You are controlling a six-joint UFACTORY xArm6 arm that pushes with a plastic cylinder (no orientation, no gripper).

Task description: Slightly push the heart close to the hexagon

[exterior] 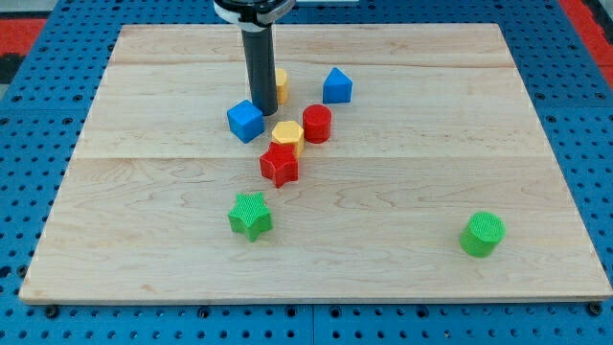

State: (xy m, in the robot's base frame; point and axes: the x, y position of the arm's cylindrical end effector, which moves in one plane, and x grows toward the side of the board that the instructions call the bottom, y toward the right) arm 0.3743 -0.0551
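Slightly left of centre: blue cube point(245, 121), touching my tip point(261, 113) on its right. No pincer here, only the bare rod, grasping nothing. Just behind the rod, mostly hidden: yellow heart point(281, 84). Nearer, slightly right: yellow hexagon point(286, 134), touching red star point(280, 164). Right of hexagon: red cylinder point(317, 124).

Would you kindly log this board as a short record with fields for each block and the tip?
tip: my tip, between blue cube and yellow block behind the rod
blue cube, just left of tip
yellow heart, partly hidden by rod, shape unclear
yellow hexagon, touching red star
red star
red cylinder
blue triangle block
green star
green cylinder, alone at view's right
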